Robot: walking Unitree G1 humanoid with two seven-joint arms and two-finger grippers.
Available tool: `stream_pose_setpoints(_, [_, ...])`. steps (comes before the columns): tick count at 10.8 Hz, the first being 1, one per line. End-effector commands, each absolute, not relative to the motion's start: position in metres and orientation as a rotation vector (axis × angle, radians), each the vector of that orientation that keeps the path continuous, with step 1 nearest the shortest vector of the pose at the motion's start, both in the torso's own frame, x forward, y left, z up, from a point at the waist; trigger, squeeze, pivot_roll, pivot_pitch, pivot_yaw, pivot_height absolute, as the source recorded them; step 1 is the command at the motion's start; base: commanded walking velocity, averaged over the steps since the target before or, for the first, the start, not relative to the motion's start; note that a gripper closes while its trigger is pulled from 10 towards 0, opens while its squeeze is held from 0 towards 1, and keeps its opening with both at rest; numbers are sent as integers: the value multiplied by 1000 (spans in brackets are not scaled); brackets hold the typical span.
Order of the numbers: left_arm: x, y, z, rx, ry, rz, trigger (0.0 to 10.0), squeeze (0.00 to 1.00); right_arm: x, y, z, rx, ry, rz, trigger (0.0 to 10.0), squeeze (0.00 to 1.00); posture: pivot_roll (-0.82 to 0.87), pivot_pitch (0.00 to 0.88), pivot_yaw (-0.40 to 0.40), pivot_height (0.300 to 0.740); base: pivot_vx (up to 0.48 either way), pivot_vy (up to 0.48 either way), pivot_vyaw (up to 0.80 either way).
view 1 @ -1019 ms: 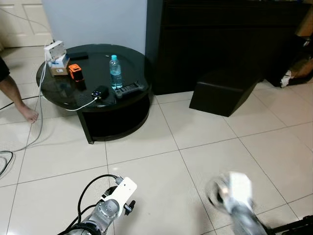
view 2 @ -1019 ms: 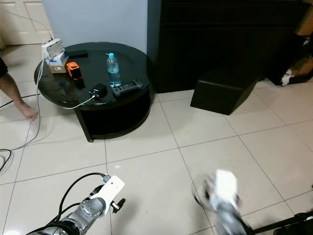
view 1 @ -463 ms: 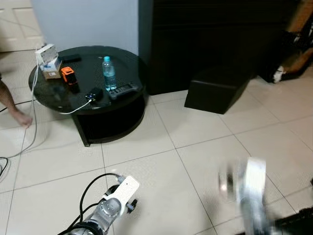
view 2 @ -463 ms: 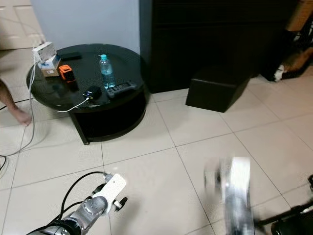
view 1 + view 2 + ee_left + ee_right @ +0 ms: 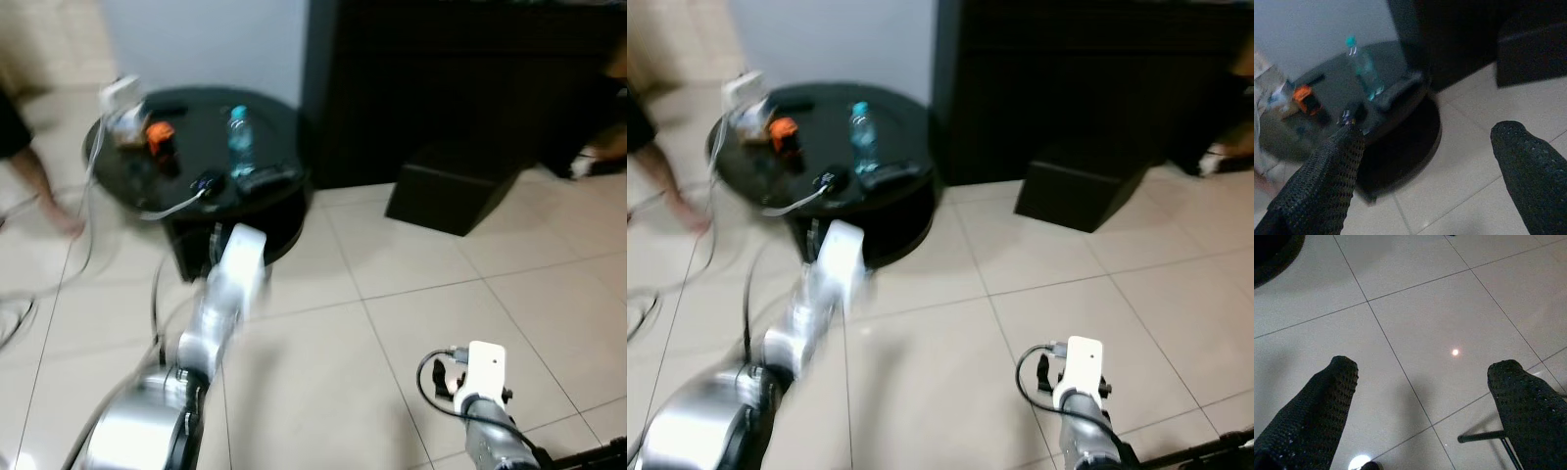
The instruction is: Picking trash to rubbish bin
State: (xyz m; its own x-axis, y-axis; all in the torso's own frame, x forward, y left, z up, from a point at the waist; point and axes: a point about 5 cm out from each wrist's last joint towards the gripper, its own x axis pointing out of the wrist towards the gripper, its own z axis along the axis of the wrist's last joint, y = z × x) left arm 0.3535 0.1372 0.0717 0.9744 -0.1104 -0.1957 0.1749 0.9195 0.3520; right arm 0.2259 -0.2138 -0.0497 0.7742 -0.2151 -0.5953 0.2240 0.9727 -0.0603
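Above the tiled floor (image 5: 1415, 313), the left pincer (image 5: 1425, 161) points released toward a water bottle (image 5: 1362, 68) on the round black desk (image 5: 284, 147); the right pincer (image 5: 1425, 396) hangs released.

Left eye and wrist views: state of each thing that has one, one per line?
Left gripper: open, empty, aimed at the table.
Right gripper: open, empty, over bare tiles.
Bottle: upright on the table, cap on.
Table: round, dark, standing on the tiles.
Remote: lying flat by the bottle.
Cable: trailing over the table edge.
Orange item: resting on the table.
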Motion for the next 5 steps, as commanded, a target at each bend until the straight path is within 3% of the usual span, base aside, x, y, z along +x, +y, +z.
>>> stream_pose_setpoints(1, [329,142,33,369,338,-147,10000,0,219,-217,-55,-9,684,-231,10000,0,208,2,-77,740,0,0,0])
stream_pose_setpoints(3, [338,145,48,221,266,-104,10000,0,205,-220,-62,-33,730,-230,10000,0,212,3,-68,740,0,0,0])
stream_pose_setpoints(5, [340,136,53,232,220,-194,10000,0,197,-219,-67,-47,760,-219,10000,0,233,8,-75,740,0,0,0])
